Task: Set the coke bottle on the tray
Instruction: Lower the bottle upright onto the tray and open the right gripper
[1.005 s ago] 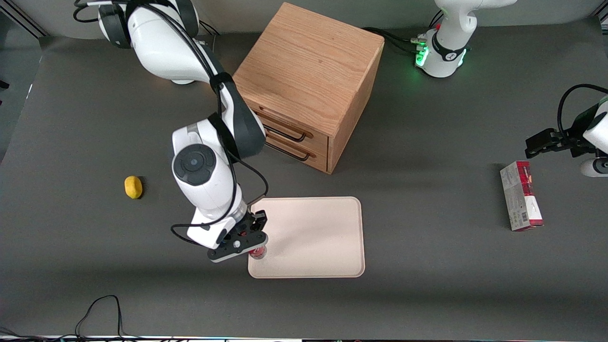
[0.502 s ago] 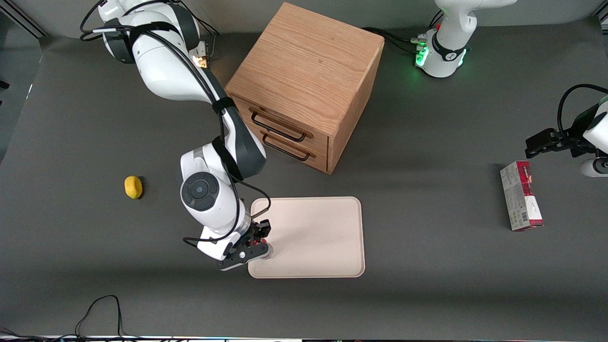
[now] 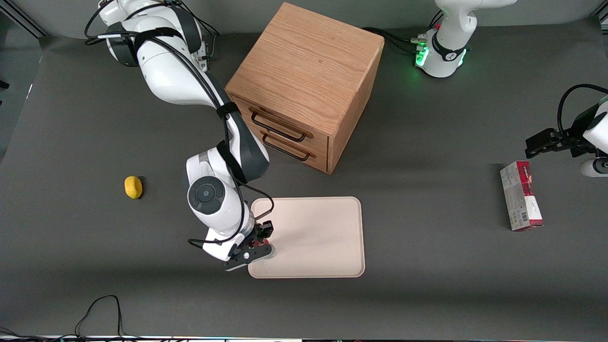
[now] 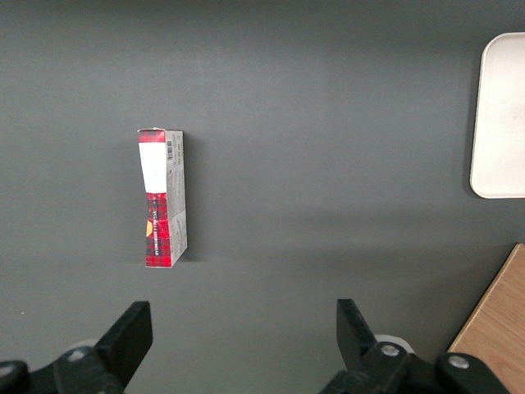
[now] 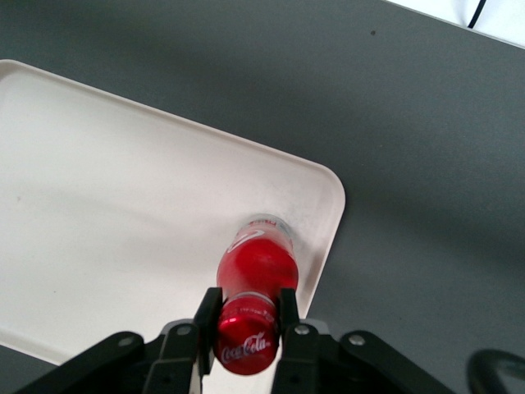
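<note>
The right arm's two-finger gripper (image 5: 246,316) clamps the small slim red coke bottle (image 5: 256,267) at its cap. The bottle stands upright near a corner of the large cream-white rectangular tray (image 5: 107,205).

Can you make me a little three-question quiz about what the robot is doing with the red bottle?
1. True or false: the gripper is shut on the coke bottle.
2. What is under the bottle: A the tray, B the drawer cabinet, C the carton?
3. Which small thing lies toward the working arm's end of the table?

Key: 1 true. 2 A, near a tray corner. 3 the yellow object.
</note>
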